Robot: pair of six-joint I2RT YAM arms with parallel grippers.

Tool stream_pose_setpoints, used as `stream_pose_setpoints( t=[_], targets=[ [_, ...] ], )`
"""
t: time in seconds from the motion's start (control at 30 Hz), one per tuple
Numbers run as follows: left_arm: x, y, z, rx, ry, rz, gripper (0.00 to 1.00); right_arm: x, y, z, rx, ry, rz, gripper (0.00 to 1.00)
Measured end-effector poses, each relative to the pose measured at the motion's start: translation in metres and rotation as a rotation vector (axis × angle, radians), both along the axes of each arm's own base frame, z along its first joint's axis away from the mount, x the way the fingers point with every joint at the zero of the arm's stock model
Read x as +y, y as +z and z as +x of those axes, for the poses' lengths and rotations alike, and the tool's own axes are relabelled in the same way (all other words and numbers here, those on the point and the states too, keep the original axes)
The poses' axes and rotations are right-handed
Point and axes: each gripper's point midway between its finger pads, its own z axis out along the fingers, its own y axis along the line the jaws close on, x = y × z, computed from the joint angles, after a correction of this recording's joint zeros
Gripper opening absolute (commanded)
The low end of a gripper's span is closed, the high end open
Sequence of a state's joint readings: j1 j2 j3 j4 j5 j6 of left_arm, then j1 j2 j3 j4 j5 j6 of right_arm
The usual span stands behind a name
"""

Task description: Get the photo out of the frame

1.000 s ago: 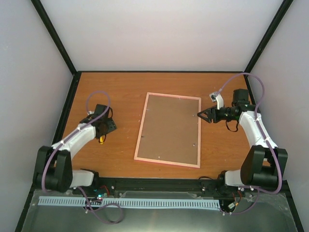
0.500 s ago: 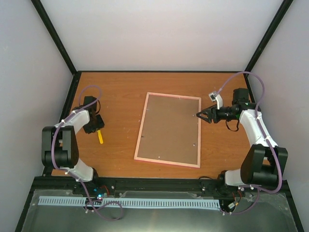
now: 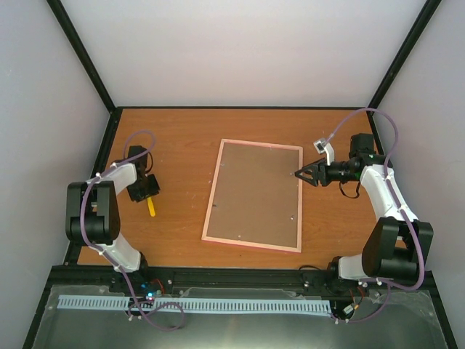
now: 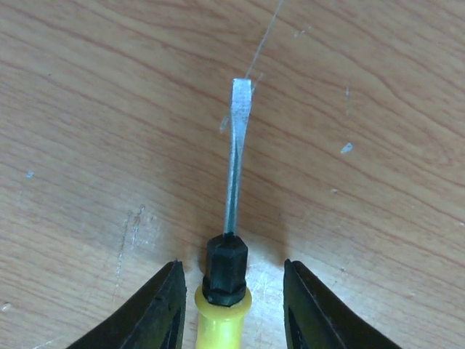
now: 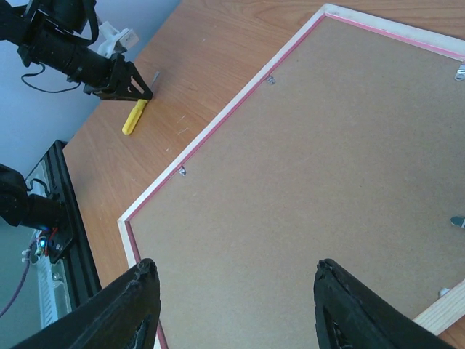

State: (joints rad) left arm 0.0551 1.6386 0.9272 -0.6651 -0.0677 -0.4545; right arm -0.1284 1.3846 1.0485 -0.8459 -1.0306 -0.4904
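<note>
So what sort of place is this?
Probably a robot test booth: plain pale grey walls, black corner posts, and an orange-brown wooden table boxed in on three sides.

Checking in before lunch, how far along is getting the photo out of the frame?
Nothing done yet: the frame lies face down, backing board in place. In hand: the left hand straddles the screwdriver. Left: freeing the board, lifting out the hidden photo.
</note>
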Motion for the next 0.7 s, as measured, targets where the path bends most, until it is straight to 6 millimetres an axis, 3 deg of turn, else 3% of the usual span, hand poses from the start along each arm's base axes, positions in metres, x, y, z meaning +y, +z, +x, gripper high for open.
stream_pose_setpoints(
  t=[0.17,0.37,0.53,0.7],
  targets=[
    [0.000,-0.004,-0.005,0.014,0.005,0.003,0.34,0.000,0.000,-0.002,0.004,0.004,0.001,0.56],
    [0.000,-0.007,-0.009,0.022,0.006,-0.002,0.21,0.001,-0.001,-0.004,0.008,0.010,0.001,0.56],
    [-0.004,-0.007,-0.006,0.004,-0.004,-0.021,0.02,0.001,-0.001,-0.004,0.010,0.010,0.001,0.56],
    [-0.023,0.004,0.000,-0.049,-0.045,-0.090,0.01,0.001,-0.001,-0.004,0.010,0.009,-0.001,0.56]
  ],
)
